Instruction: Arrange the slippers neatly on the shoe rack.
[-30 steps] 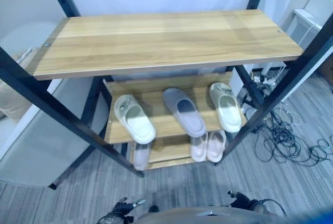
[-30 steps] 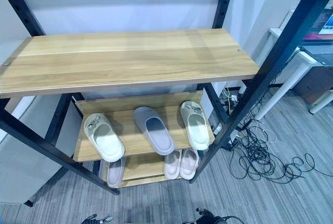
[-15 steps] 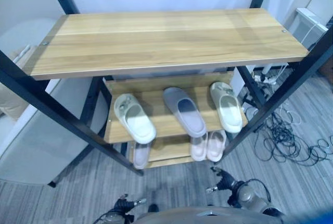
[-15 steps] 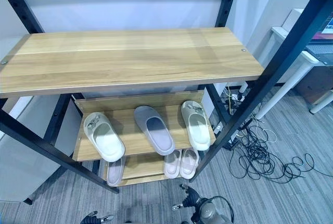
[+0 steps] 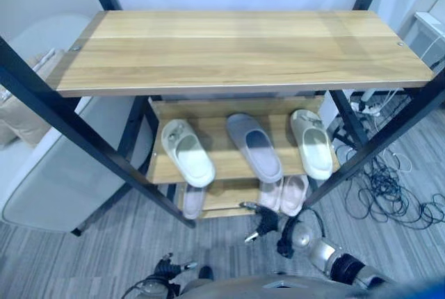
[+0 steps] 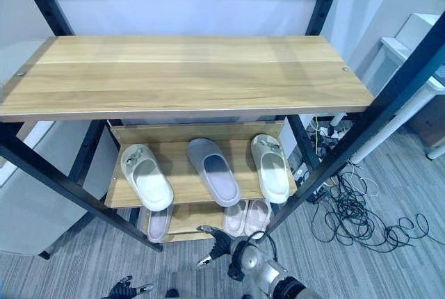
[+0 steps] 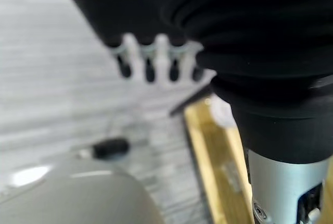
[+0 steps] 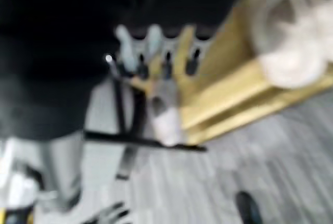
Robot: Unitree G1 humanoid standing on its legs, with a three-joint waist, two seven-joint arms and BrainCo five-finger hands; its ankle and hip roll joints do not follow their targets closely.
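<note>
I'm seeing my right hand (image 5: pixel 266 224) hovering fingers spread before the shoe rack (image 5: pixel 243 49); black upright (image 5: pixel 104 156) crossing beside grey slipper (image 5: pixel 254 147).

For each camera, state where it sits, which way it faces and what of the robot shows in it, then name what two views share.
Left eye view: on the head, looking down at the shoe rack; the right hand reaches toward the bottom shelf, the left hand low at the bottom edge.
Right eye view: beside it, same rack, both hands.
Left wrist view: on the left wrist, looking along straight fingers at the floor and a rack edge.
Right wrist view: on the right wrist, facing the lower shelves, fingers straight.
Shared: both eye views show the grey slipper between two cream slippers.
</note>
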